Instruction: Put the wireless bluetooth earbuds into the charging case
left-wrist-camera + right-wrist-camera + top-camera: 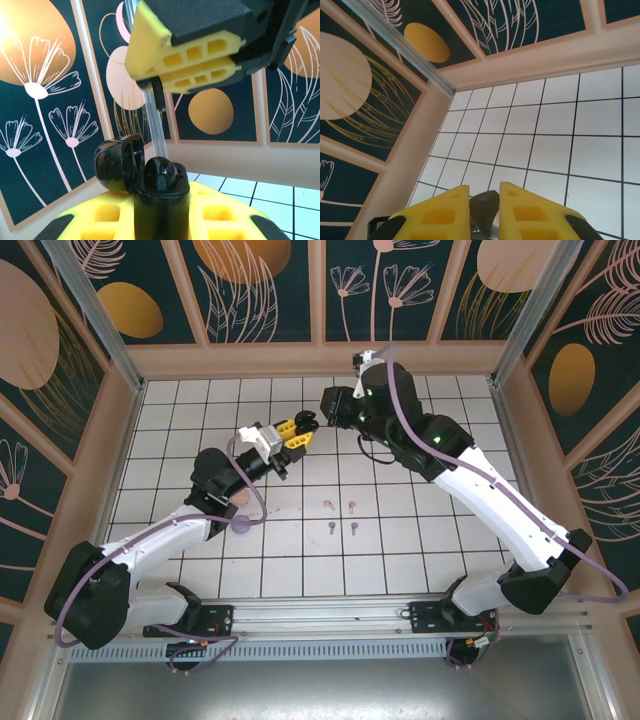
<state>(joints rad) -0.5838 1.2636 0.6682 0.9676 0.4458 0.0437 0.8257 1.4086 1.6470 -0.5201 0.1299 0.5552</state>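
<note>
My left gripper (161, 212) is shut on the black charging case (159, 202), held upright with its lid (117, 165) swung open to the left. One black earbud (161, 175) sits in the case. Just above it, my right gripper (484, 197) is shut on a second black earbud (486, 207), whose dark stem (158, 95) hangs below the yellow fingers (185, 60). In the top view both grippers meet above the middle of the table, left gripper (296, 432) facing right gripper (322, 416). Two pale pink earbuds (340, 506) and two lilac earbuds (343, 528) lie on the tiles.
A pink round thing (240, 500) and a purple one (242, 525) lie beside my left forearm, partly hidden by it. Patterned walls (260, 290) close in the white tiled floor (420, 530) on three sides. A rail (320, 615) runs along the near edge.
</note>
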